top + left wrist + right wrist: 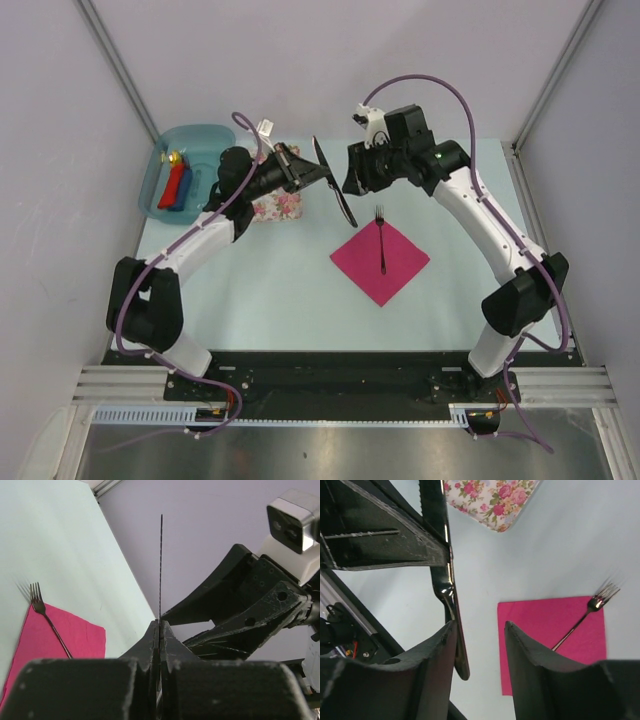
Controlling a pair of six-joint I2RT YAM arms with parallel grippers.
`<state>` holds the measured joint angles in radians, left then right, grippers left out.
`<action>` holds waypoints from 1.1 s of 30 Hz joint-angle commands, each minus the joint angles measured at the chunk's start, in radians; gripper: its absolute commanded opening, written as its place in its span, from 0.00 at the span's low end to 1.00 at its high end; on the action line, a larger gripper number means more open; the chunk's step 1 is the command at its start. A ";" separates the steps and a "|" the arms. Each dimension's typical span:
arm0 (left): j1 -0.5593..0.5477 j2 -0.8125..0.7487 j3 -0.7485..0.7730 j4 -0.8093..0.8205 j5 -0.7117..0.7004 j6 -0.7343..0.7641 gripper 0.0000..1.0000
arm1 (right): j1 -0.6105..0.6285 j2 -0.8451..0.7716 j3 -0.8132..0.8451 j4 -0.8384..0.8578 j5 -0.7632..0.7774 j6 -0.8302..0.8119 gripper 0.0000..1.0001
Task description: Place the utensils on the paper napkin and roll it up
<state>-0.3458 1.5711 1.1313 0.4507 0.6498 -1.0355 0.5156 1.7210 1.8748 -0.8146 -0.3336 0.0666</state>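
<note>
**Fig. Knife hand-over above the counter (utensil-placing step).**

- **Knife** (335, 185): slim, dark, held in mid-air behind the paper napkin (395, 272), clear of the counter (260, 290). Left-wrist view shows it edge-on, rising from btw. the fingers.
- **Fork** (381, 242): lies on the napkin along one diagonal, tines just past the far corner.
- **Napkin:** magenta, flat, unrolled, centre-right on the counter.
- **Left tool** (303, 172): closed on the knife approx. mid-length, w/ fingers (149, 642) pressed to both faces.
- **Right tool** (480, 630): jaws apart, just short of the knife. The knife stands clear of both fingers, so this tool has no grip yet.
- **Periphery:** floral cloth (280, 206) on the counter under the left tool's wrist. Blue tray (150, 190) at the far-left corner, w/ red and blue rolls (176, 188) inside.

**Step (judged):** 1 of 2 utensils is placed. The knife looks to be in transfer from left to right tool. Rolling has not begun.

**Next move calls for:**
- The right tool closes squarely on the handle before the left lets go, else the knife may pivot or drop.
- The knife is then laid beside the fork, approx. parallel and within the napkin's edges.
- The thin paper must not be dragged or creased.
</note>
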 commanded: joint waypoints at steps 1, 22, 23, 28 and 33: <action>-0.009 -0.003 -0.001 0.020 0.001 0.018 0.00 | 0.015 0.005 0.044 0.008 -0.016 0.044 0.47; -0.030 0.029 0.025 -0.013 0.007 0.012 0.00 | 0.069 0.057 0.055 0.023 0.091 0.030 0.40; -0.030 0.032 0.028 -0.017 0.005 0.012 0.00 | 0.070 0.058 0.052 0.023 0.093 0.030 0.40; -0.030 0.038 0.039 -0.020 0.001 0.011 0.00 | 0.081 0.049 0.032 0.022 0.091 0.030 0.40; -0.030 0.043 0.033 -0.004 0.004 -0.009 0.00 | 0.084 0.040 0.006 0.023 0.102 0.027 0.41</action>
<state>-0.3702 1.6150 1.1259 0.4004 0.6495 -1.0283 0.5930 1.7748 1.8851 -0.8104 -0.2508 0.0971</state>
